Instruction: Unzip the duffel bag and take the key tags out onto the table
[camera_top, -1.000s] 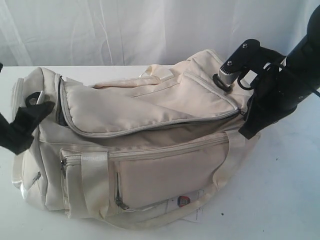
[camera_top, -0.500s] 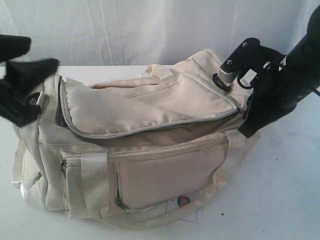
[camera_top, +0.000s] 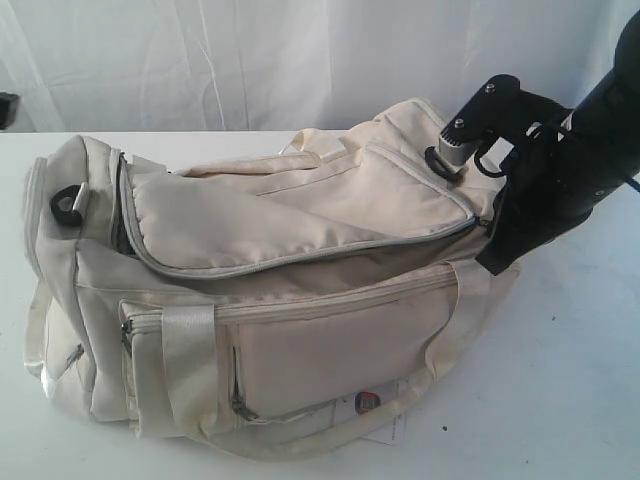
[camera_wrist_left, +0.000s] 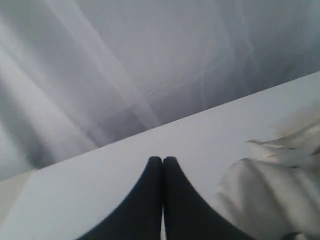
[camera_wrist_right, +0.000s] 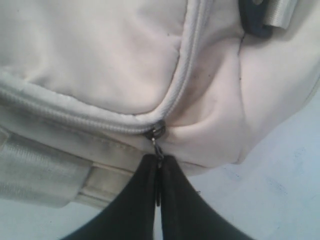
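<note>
The cream-white duffel bag (camera_top: 300, 290) lies on the white table (camera_top: 560, 380), its top flap edged by a grey zipper (camera_top: 300, 258). A narrow dark gap shows at the flap's left corner (camera_top: 121, 232). At the bag's right end my right gripper (camera_top: 490, 262) is shut on the zipper pull (camera_wrist_right: 158, 150), just below the slider (camera_wrist_right: 156, 131). My left gripper (camera_wrist_left: 162, 160) is shut on nothing and hangs over bare table (camera_wrist_left: 100, 180), with the bag (camera_wrist_left: 265, 195) off to one side. Only a dark sliver of that arm (camera_top: 6, 108) shows at the left edge. The key tags are hidden.
A white curtain (camera_top: 250, 60) closes off the back of the table. A black strap ring (camera_top: 68, 205) sits on the bag's left end. Webbing handles (camera_top: 185, 370) hang down the front, and a white label with a red mark (camera_top: 368, 402) pokes out beneath.
My left gripper has lifted off the bag's left end and swung up and out to the left edge of the exterior view. The right gripper has stayed at the bag's right end.
</note>
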